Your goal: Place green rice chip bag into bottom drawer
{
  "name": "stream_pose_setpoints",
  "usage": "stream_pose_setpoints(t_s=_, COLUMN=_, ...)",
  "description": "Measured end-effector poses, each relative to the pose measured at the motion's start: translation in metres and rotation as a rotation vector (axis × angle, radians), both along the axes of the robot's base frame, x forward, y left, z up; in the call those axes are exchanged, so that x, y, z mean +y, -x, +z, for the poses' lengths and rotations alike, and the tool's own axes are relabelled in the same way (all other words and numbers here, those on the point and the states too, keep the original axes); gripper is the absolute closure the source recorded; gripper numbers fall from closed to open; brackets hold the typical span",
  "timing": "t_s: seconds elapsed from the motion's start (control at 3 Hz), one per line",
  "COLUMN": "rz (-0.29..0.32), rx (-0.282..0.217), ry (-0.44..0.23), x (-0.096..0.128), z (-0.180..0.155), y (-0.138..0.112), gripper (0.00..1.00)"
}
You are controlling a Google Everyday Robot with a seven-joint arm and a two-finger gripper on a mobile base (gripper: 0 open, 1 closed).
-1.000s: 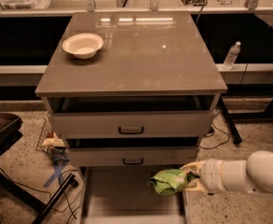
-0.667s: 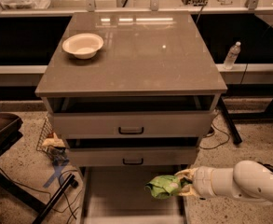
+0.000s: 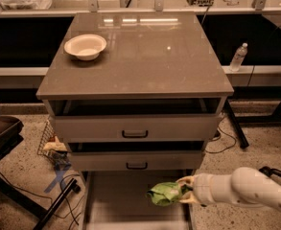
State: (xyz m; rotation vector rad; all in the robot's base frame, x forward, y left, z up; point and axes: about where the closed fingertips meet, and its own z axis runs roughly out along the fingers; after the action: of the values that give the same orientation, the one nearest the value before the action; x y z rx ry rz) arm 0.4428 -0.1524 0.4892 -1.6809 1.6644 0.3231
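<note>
Three grey drawers stood open in the cabinet below me, the lowest pulled out farthest. My tool [image 3: 183, 192], at the end of my cream arm [image 3: 248, 193] reaching in from the lower right, was clamped on one end of the green rice chip bag [image 3: 163, 194]. The crumpled bag hung over the right part of the bottom drawer [image 3: 116, 202], above its flat floor; I could not tell whether it touched. On the counter [image 3: 149, 61] a round cream bowl [image 3: 85, 46] sat near the back left corner. A water bottle [image 3: 238, 56] stood on a ledge to the right.
</note>
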Motion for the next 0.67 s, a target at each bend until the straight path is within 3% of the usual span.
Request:
stream_pose_setpoints(t_s=0.33, rz=-0.014, rx=0.038, ry=0.021, x=0.020, z=-0.086, y=-0.020, gripper=1.00)
stream_pose_setpoints(t_s=0.67, rz=-0.040, rx=0.050, ry=-0.007, x=0.032, z=-0.156, y=-0.034, gripper=1.00)
